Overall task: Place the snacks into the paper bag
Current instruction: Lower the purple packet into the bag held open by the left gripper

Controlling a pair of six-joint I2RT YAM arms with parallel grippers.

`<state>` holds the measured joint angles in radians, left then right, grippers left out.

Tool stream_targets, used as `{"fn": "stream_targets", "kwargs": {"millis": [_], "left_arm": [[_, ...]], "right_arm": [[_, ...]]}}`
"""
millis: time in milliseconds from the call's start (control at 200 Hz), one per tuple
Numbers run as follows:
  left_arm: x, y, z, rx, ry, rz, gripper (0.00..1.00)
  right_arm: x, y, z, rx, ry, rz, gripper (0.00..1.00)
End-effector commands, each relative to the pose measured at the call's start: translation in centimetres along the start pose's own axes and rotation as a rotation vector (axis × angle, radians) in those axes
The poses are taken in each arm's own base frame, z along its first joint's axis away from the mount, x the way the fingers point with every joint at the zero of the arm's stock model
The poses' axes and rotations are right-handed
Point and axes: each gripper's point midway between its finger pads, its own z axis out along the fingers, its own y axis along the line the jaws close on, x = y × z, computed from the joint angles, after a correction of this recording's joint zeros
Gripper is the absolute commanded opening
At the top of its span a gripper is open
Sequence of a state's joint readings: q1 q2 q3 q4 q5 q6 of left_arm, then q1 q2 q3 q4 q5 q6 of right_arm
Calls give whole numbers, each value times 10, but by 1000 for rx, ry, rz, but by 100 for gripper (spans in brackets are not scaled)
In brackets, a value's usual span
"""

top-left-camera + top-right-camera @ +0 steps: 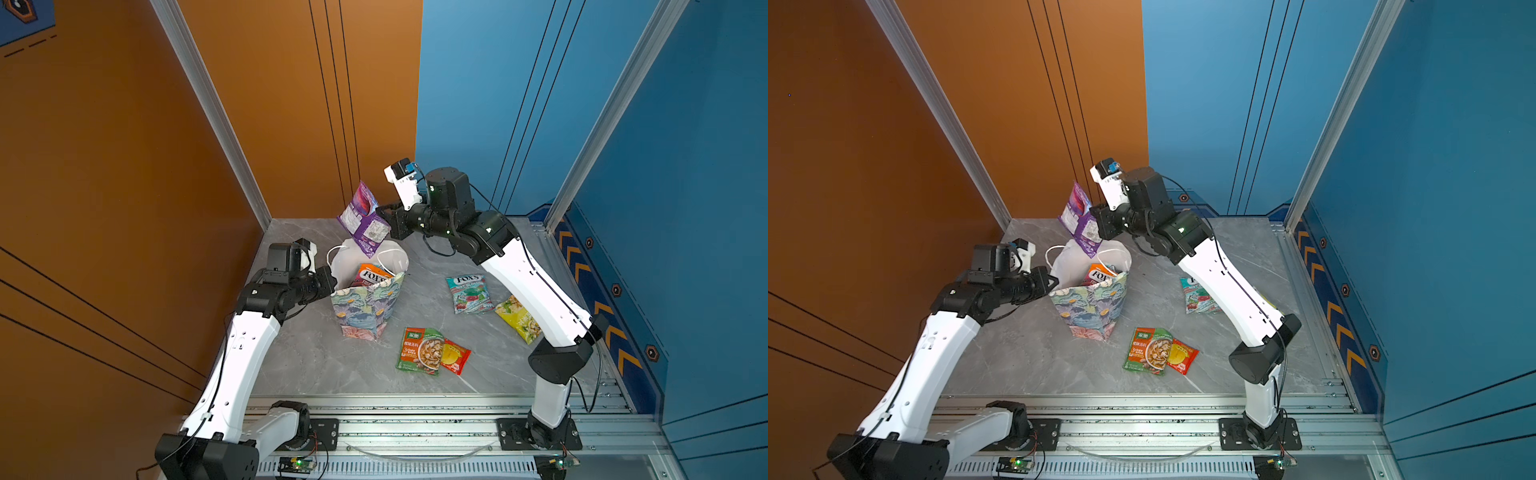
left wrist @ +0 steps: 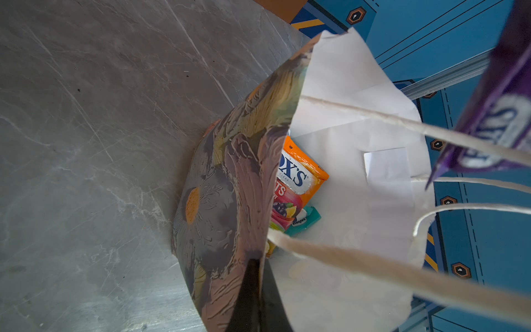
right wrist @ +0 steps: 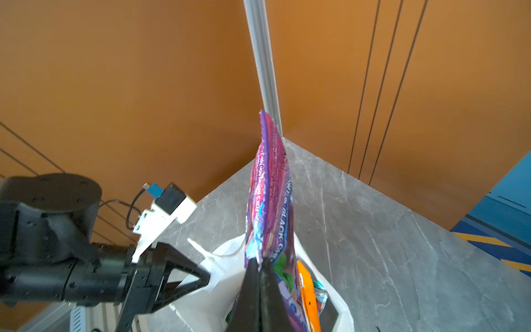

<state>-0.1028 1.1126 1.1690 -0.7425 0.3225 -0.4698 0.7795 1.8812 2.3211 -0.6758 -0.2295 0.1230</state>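
purple packet (image 1: 363, 220) hangs tilted just above the open mouth of the paper bag (image 1: 365, 307), the right claw (image 3: 259, 262) clamped on its edge. the left claw (image 1: 1054, 281) is closed on the bag's left rim. an orange packet (image 1: 370, 276) stands inside the upright bag. a teal packet (image 1: 469, 293), yellow-green sachet (image 1: 517, 318), green-orange sachet (image 1: 419, 351) and red sachet (image 1: 455, 355) lie on the grey desk (image 1: 316, 361).
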Motion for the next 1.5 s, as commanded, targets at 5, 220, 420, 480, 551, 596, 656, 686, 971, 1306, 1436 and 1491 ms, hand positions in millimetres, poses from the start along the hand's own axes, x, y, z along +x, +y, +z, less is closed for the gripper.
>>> {"fn": "stream_targets", "kwargs": {"millis": [5, 220, 420, 480, 551, 596, 656, 686, 971, 1306, 1436, 1491], "left_arm": [[-11, -15, -7, 65, -43, 17, 0], [-11, -15, -7, 65, -44, 14, 0], [-11, -15, -7, 65, -43, 14, 0], [-11, -16, -7, 66, -43, 16, 0], [-11, -15, -7, 65, -43, 15, 0], [-11, -16, -7, 66, -43, 16, 0], [-10, -15, -7, 65, -42, 15, 0], [-11, -15, -7, 66, -42, 15, 0], [-10, -15, -6, 66, -41, 15, 0], [-11, -17, -5, 71, -40, 13, 0], [-10, -17, -6, 71, -41, 13, 0], [-11, -17, -6, 70, -44, 14, 0]], "right_arm": [[1, 18, -7, -64, 16, -97, 0], [19, 21, -5, -56, 81, -141, 0], [31, 11, -3, -11, 116, -164, 0], [34, 8, -2, 6, 127, -171, 0], [37, 2, -1, 27, 138, -173, 0], [39, -3, -1, 44, 146, -171, 0], [42, -7, -1, 59, 155, -170, 0], [44, -11, 0, 67, 160, -169, 0], [62, -5, -3, 14, 223, -199, 0], [86, 19, 3, -97, 298, -262, 0], [95, 25, 11, -111, 326, -282, 0], [98, 27, 14, -113, 337, -287, 0]]}}
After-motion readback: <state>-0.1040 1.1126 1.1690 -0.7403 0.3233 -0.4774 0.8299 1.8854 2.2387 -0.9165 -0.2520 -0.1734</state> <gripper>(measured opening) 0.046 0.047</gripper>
